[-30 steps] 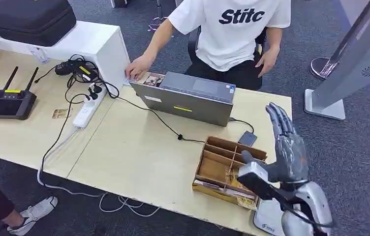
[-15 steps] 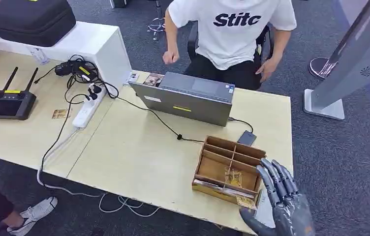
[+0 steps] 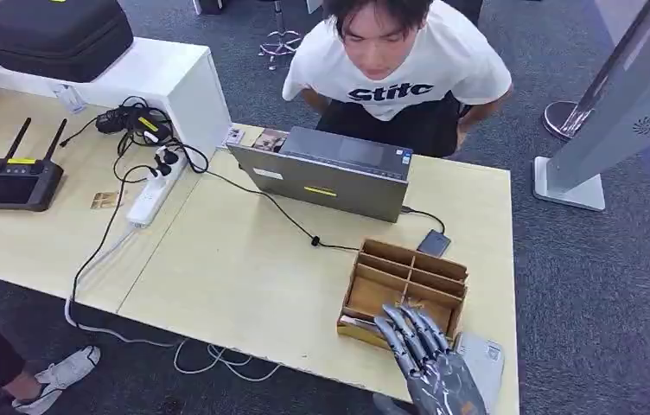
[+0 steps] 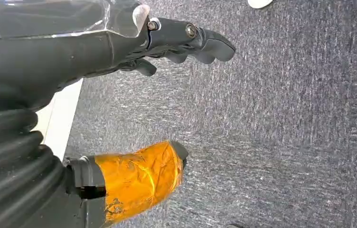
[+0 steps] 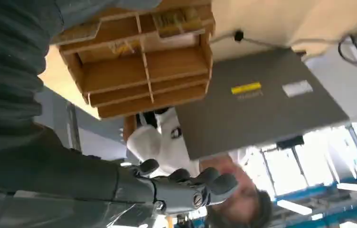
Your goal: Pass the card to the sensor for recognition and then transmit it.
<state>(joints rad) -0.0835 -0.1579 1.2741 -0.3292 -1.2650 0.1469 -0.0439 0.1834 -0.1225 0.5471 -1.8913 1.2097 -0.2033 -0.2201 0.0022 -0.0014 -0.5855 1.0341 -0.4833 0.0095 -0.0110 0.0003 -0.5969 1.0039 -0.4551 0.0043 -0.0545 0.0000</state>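
Grey carpet surrounds a pale wooden desk that fills the left and centre of the head view, with a person seated at its far edge behind an open grey laptop. At the lower right of the desk sits a wooden divider tray, and cards lie in its near compartments, partly hidden by the hand; which single card is meant I cannot tell. A small dark pad, probably the sensor, lies just beyond the tray's far rim, between tray and laptop. The right hand rises from the bottom edge of the frame, its fingers spread, straight and holding nothing, their tips over the tray's near edge. The cards thus lie directly under and just ahead of the fingertips, and the dividers run across the frame, so a card's long side appears to lie crosswise to the fingers. This hand is clearly the nearer one: the left hand, in its wrist view, hangs over carpet with fingers lightly curled and nothing in them. A flat grey plate lies beside the right hand at the desk's corner. Judging by this, the pick is not yet made.
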